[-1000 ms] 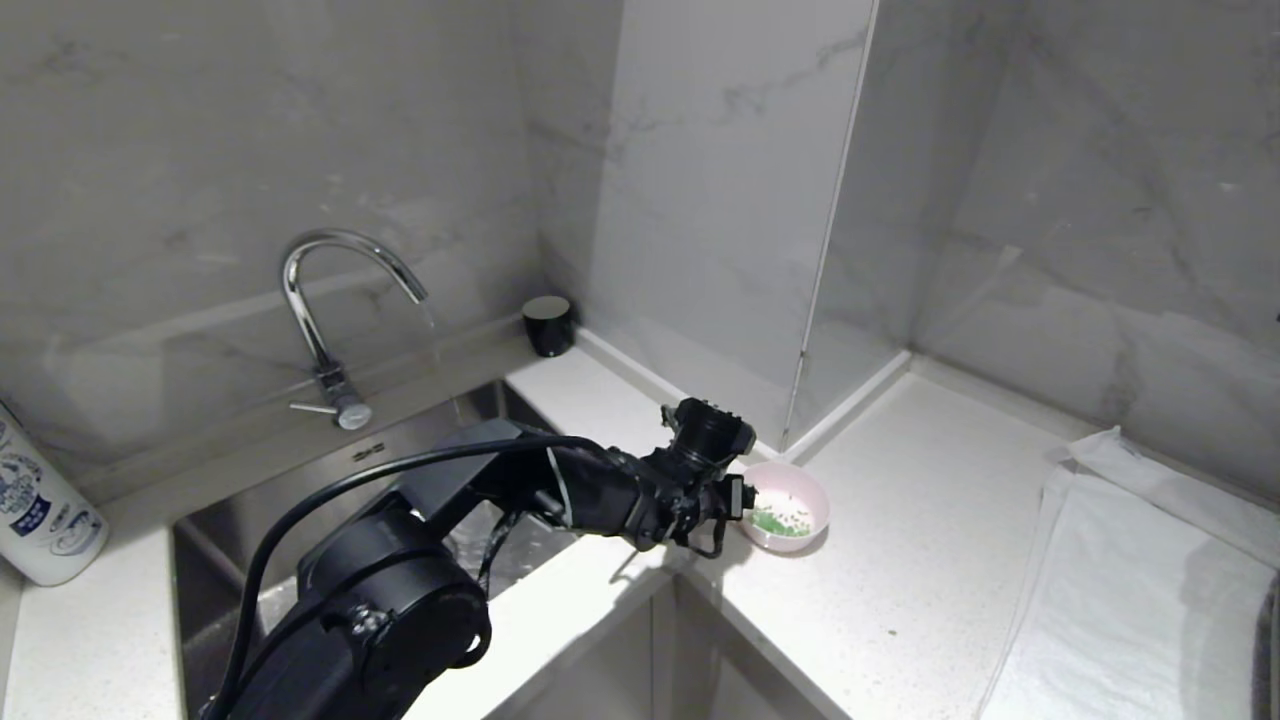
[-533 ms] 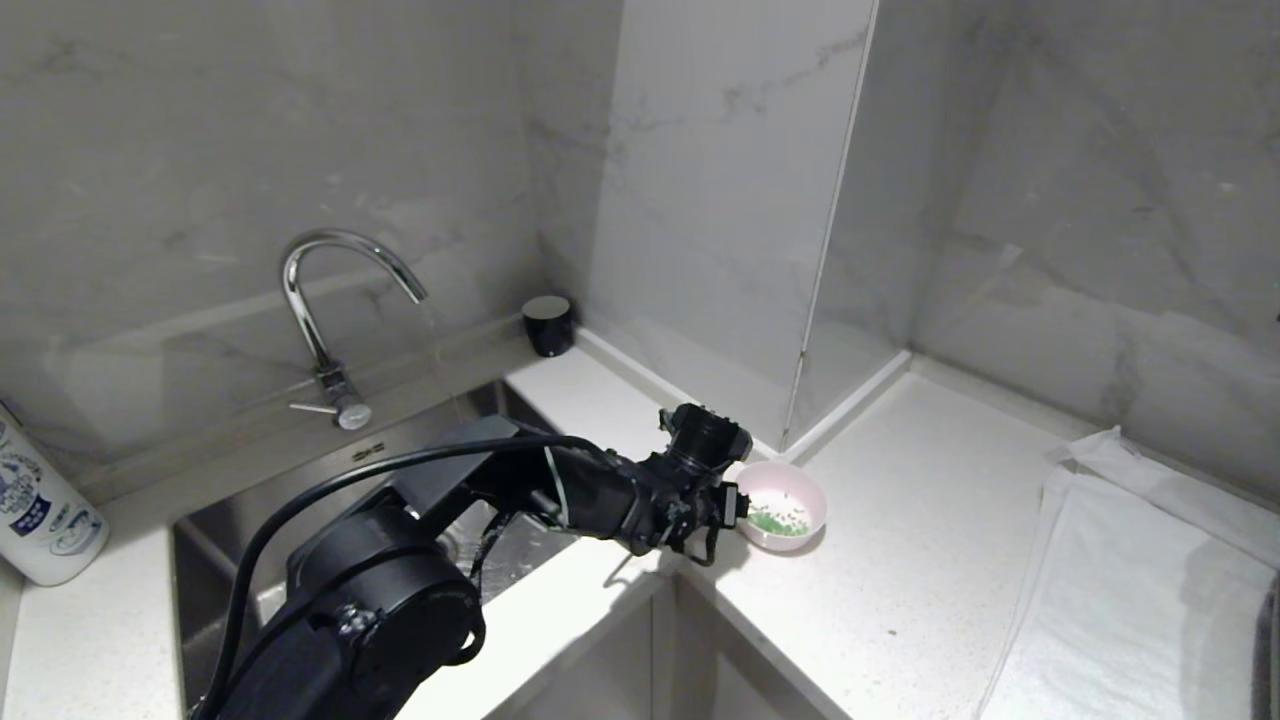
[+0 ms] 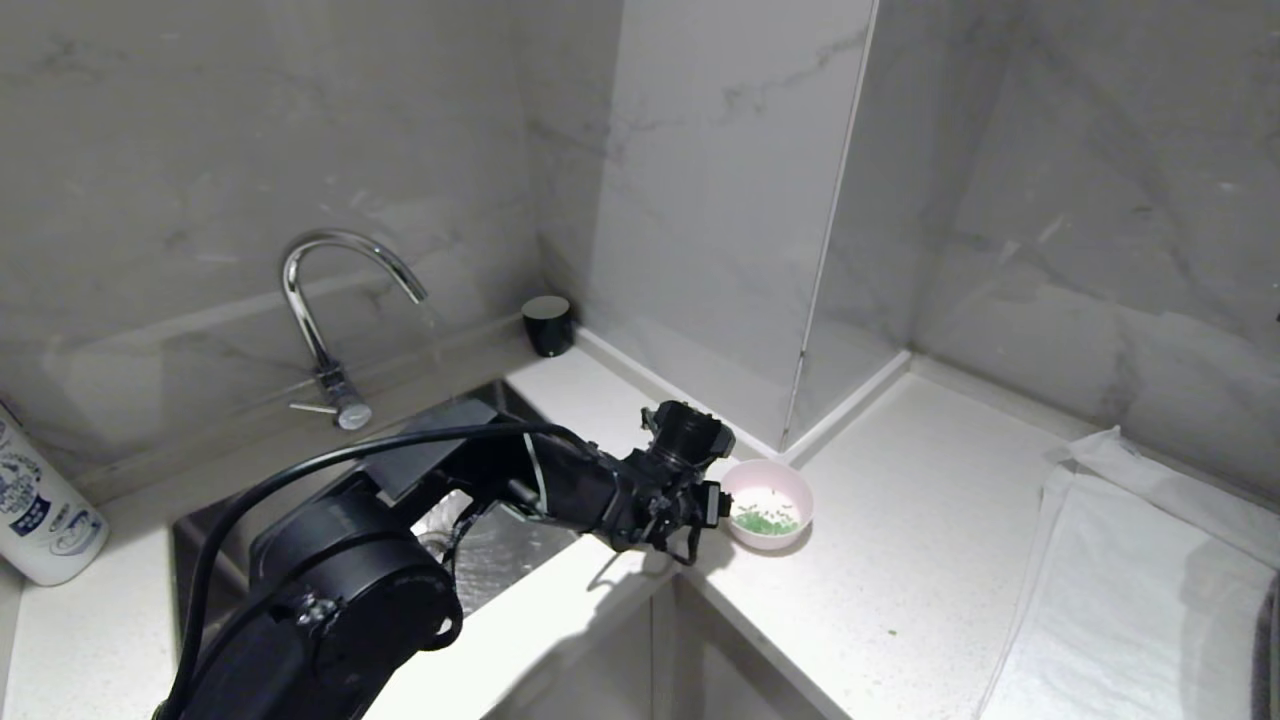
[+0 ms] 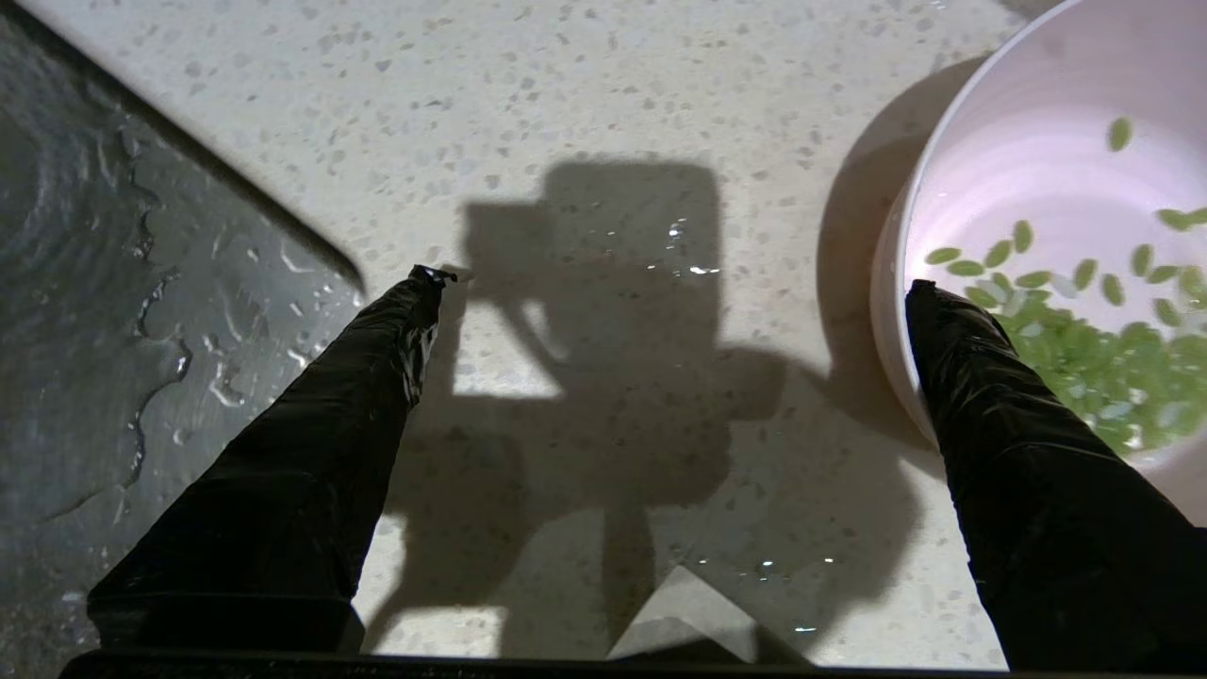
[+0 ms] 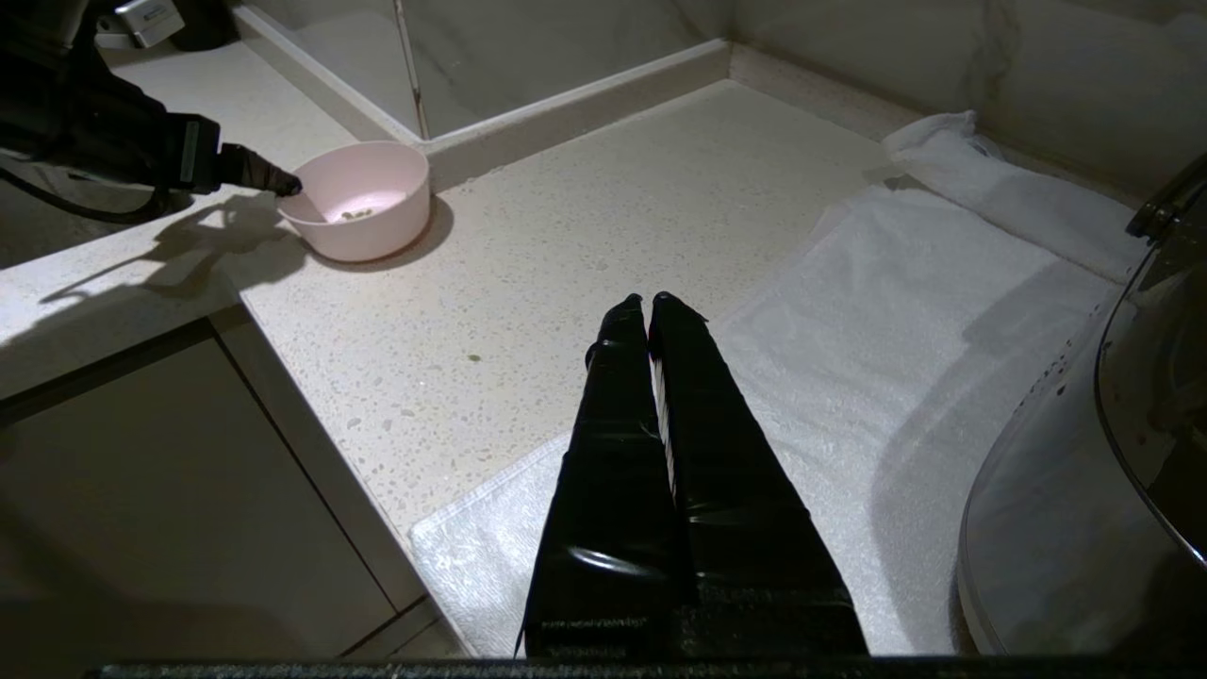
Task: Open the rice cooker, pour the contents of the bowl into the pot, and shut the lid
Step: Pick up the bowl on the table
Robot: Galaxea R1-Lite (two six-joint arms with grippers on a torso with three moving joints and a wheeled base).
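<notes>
A: Right — nearest the camera, the right gripper (image 5: 646, 304) hangs idle above the white towel (image 5: 877, 311), its fingers pressed together on nothing, and part of the rice cooker sits at the edge of its view.

B: And the working arm?

A: The left gripper (image 4: 671, 288) is over the speckled counter (image 3: 900, 560) by the wet sink (image 3: 480, 560), spread wide and empty. One finger's tip overlaps the near rim of the bowl (image 3: 767, 503), the other is out over bare counter. Whether that tip touches the rim, I cannot tell.

B: So the bowl isn't gripped.

A: No. It stands upright on the counter, near the corner of the marble wall panel, with the green bits (image 4: 1103, 349) pooled low inside. The rice cooker shows only in part.

B: How would you take it?

A: Pinch the wall — one finger inside, one outside, seated well down, since the rim looks smooth. Close gently so it doesn't skid, lift level, and keep it level; the bits would likely slide out at a tilt. Farther back stand the tap (image 3: 335, 300) and a dark cup (image 3: 548, 325), well clear.
</notes>
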